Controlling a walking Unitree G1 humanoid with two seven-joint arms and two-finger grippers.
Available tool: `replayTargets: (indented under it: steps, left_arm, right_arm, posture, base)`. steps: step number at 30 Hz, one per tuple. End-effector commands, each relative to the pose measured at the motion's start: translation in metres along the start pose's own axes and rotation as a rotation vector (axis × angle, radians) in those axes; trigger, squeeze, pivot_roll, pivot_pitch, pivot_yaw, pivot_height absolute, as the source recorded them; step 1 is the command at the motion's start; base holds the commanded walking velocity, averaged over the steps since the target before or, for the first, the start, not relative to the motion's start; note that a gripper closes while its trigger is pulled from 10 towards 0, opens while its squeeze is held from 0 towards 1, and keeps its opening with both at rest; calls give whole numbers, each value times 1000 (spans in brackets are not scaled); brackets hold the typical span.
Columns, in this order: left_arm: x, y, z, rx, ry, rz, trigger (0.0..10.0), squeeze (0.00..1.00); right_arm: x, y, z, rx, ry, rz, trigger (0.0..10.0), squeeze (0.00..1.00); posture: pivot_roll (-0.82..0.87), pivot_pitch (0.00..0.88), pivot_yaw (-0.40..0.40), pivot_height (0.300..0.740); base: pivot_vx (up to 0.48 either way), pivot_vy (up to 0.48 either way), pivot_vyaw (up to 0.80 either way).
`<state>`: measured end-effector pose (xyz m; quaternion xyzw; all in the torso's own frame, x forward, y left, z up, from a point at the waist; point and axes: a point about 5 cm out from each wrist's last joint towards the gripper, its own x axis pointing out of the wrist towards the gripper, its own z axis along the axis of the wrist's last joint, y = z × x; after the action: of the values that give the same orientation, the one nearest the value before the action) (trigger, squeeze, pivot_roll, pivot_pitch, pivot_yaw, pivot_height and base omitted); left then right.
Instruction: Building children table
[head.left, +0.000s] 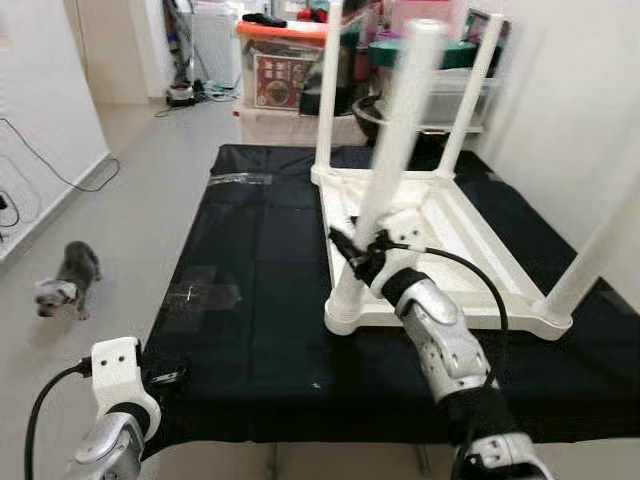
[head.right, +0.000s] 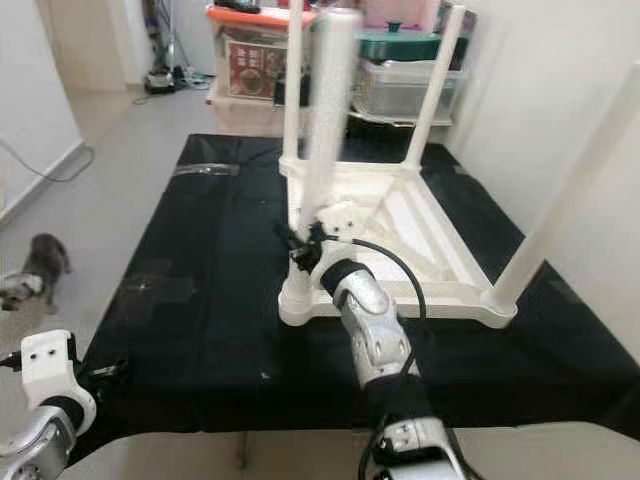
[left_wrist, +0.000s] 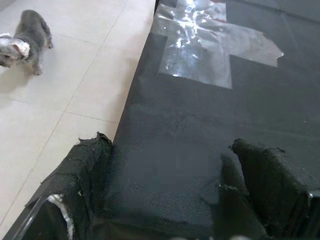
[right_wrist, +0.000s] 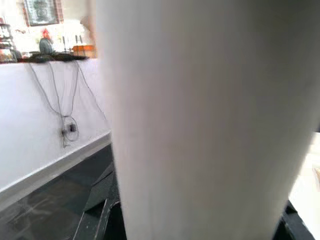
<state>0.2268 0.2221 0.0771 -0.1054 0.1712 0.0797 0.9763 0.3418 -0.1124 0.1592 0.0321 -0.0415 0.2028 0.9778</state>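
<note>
We saw the white children table (head.left: 430, 230) upside down on the black surface (head.left: 250, 300). Our right gripper (head.left: 365, 255) was clenched around the near leg (head.left: 395, 140), at its socket corner. Left gripper (left_wrist: 165, 200) sat released at the surface edge. Best done, we judged, by keeping the leg vertical while seating it.

near table leg (head.left: 400, 130): blurred, top cut by upper frame edge | right gripper (head.left: 358, 252): fingers mostly hidden behind that leg, grip unclear | far-right leg (head.left: 600, 250): cut by right edge | storage boxes (head.left: 290, 70), top centre: contents too small to tell | left gripper (left_wrist: 165, 200): its arm cut at bottom edge
</note>
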Motion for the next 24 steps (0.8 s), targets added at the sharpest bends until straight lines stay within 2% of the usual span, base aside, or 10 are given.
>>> replayTargets:
  steps: [1, 5, 11, 12, 14, 16, 18, 20, 22, 24]
  left_arm:
    - [2, 3, -1, 5, 8, 3, 10000, 0]
    - [10, -4, 2, 7, 2, -16, 10000, 0]
    - [12, -5, 4, 1, -7, -17, 10000, 0]
    - [12, -4, 4, 0, -7, -14, 10000, 0]
    - [12, -4, 4, 0, -7, -14, 10000, 0]
    - [11, -3, 2, 0, -3, -13, 10000, 0]
    - [12, -5, 0, -1, 2, -17, 10000, 0]
    - [12, -5, 0, -1, 2, -17, 10000, 0]
    - [14, -7, 1, -6, -2, -21, 10000, 0]
    - [14, -7, 1, -6, -2, -21, 10000, 0]
  right_arm:
    - [-25, -14, -55, 1, 307, -160, 10000, 0]
    - [-19, -25, -49, 30, 396, -298, 10000, 0]
    - [-10, -13, -36, 35, 363, -261, 10000, 0]
    - [-5, 0, -28, 27, 305, -138, 10000, 0]
    - [-5, 0, -28, 27, 305, -138, 10000, 0]
    - [-2, 15, -23, 25, 270, 53, 10000, 0]
    - [-9, 34, -17, -51, 238, 387, 10000, 0]
    - [-9, 34, -17, -51, 238, 387, 10000, 0]
    - [-17, 38, -11, -109, 211, 627, 10000, 0]
    - [-17, 38, -11, -109, 211, 627, 10000, 0]
  posture:
    - [27, 0, -31, 740]
    - [25, 0, -34, 740]
    - [30, 0, -41, 740]
    - [28, 0, -38, 740]
    - [28, 0, -38, 740]
    - [25, 0, -37, 740]
    - [25, 0, -43, 740]
    - [25, 0, -43, 740]
    - [29, 0, -52, 740]
    - [29, 0, -52, 740]
  base:
    - [0, 0, 0]
    - [0, 0, 0]
    - [0, 0, 0]
    - [0, 0, 0]
    - [0, 0, 0]
    - [0, 0, 0]
    - [0, 0, 0]
    - [0, 0, 0]
    - [0, 0, 0]
    - [0, 0, 0]
